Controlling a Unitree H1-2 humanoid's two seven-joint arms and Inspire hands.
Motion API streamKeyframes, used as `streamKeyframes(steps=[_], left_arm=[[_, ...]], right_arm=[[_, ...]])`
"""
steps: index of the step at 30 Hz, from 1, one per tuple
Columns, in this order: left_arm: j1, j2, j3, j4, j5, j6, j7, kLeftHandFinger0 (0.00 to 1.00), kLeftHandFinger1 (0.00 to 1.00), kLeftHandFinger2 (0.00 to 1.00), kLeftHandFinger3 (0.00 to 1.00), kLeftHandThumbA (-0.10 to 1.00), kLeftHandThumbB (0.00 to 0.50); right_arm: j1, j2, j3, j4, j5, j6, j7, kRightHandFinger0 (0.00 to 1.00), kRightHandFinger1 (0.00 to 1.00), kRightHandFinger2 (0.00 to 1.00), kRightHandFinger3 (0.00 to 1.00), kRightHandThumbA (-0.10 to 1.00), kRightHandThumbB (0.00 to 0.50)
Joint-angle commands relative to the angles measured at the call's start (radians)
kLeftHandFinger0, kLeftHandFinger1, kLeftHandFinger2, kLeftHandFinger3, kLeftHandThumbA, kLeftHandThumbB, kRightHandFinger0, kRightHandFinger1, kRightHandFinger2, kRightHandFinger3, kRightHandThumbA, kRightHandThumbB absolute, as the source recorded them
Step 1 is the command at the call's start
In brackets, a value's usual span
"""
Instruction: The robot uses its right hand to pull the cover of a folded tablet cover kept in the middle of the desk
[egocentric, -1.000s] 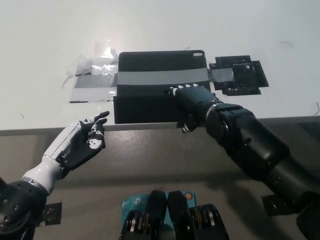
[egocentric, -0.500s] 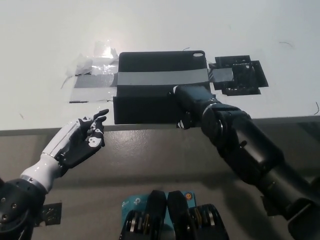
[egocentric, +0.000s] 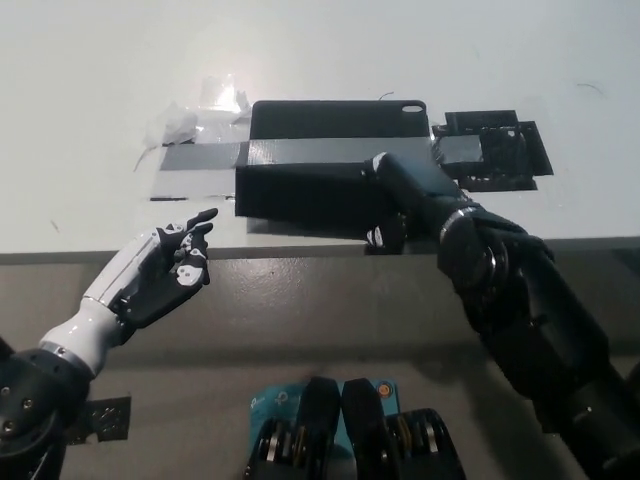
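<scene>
Tablet cover (egocentric: 320, 170): a dark folded case lying on the desk, close to its near edge, directly under and beyond the right hand. A grey band of tape crosses it from side to side.

Cover flap: the near panel under the right hand looks lifted at its near edge and slightly skewed.

Right hand (egocentric: 405, 200): black, at the near right part of the cover, fingers curled over its front edge. It seems to be gripping the flap, though the fingertips are hidden, so the hold is a judgement.

What has just changed: a second ago the hand lay flatter on top with pale fingertips showing. Now it has hooked over the near edge. The whole view has also shifted, so the camera moved.

Meaning for the task: the pull appears to be under way, with the flap not yet opened.

Left hand (egocentric: 160, 275): white, idle, well to the left of the working hand, below the desk edge, fingers loosely spread and holding nothing.

Tape patches (egocentric: 495, 150): dark pieces just beyond the right hand. Clear and grey scraps (egocentric: 200, 140) lie off to the left.

Desk (egocentric: 100, 80): white, smooth, brightly lit.

Room: grey floor below the desk edge.
</scene>
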Motion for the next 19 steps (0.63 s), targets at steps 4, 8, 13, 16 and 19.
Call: streamKeyframes(steps=[4, 8, 13, 16, 19], left_arm=[[-0.048, 0.032, 0.01, -0.027, -0.003, 0.01, -0.021, 1.0, 1.0, 1.0, 1.0, 0.6, 0.156], [-0.065, 0.034, 0.01, -0.019, -0.003, 0.006, -0.025, 1.0, 1.0, 1.0, 1.0, 0.59, 0.15], [-0.074, 0.038, 0.012, -0.015, -0.002, -0.002, -0.029, 1.0, 1.0, 1.0, 1.0, 0.59, 0.154], [-0.071, 0.037, 0.007, -0.014, 0.005, 0.004, -0.028, 1.0, 1.0, 1.0, 1.0, 0.6, 0.152], [-0.07, 0.033, 0.009, -0.016, 0.0, 0.011, -0.028, 1.0, 1.0, 1.0, 1.0, 0.59, 0.152]], right_arm=[[0.125, 0.043, -0.089, -0.177, -0.035, 0.017, 0.229, 0.51, 0.53, 0.56, 0.58, 0.83, 0.475], [0.166, 0.061, -0.133, -0.244, -0.04, 0.017, 0.245, 0.5, 0.5, 0.54, 0.67, 0.81, 0.422], [0.235, 0.062, -0.146, -0.328, -0.022, 0.017, 0.217, 0.39, 0.41, 0.45, 0.53, 0.76, 0.369], [0.274, 0.066, -0.165, -0.362, -0.017, 0.017, 0.221, 0.38, 0.39, 0.44, 0.59, 0.75, 0.358], [0.301, 0.075, -0.196, -0.389, -0.029, 0.017, 0.241, 0.34, 0.36, 0.44, 0.63, 0.76, 0.36]])
